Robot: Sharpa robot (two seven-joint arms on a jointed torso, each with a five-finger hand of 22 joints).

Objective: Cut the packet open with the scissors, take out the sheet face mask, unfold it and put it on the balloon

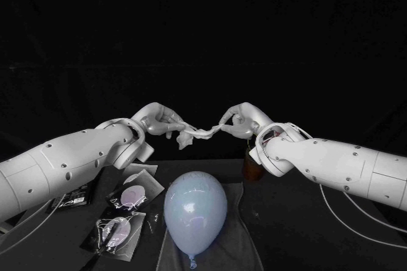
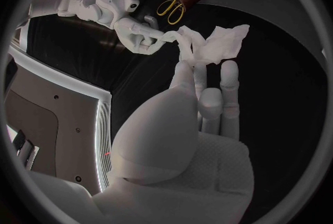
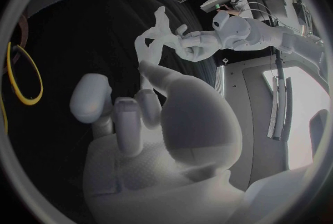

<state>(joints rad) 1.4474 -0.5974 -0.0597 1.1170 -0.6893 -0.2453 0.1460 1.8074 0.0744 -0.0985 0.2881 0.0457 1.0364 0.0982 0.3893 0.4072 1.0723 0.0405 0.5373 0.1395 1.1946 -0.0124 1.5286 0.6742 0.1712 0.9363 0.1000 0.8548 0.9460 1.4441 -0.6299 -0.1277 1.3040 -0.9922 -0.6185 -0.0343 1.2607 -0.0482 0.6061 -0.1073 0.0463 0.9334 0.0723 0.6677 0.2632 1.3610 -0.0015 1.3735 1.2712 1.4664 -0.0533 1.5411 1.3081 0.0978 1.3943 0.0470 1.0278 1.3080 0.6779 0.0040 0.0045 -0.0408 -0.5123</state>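
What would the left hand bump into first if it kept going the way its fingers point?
Probably the right hand, facing it and pinching the other end of the sheet mask that the left hand holds. Depth is unclear; it may miss.

balloon [image 1: 196, 209] blocks mid table [image 1: 293, 227]

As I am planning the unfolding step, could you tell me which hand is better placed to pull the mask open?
Probably the right hand: its fingers pinch a thin corner of the mask, while the left hand holds the bunched bulk as an anchor.
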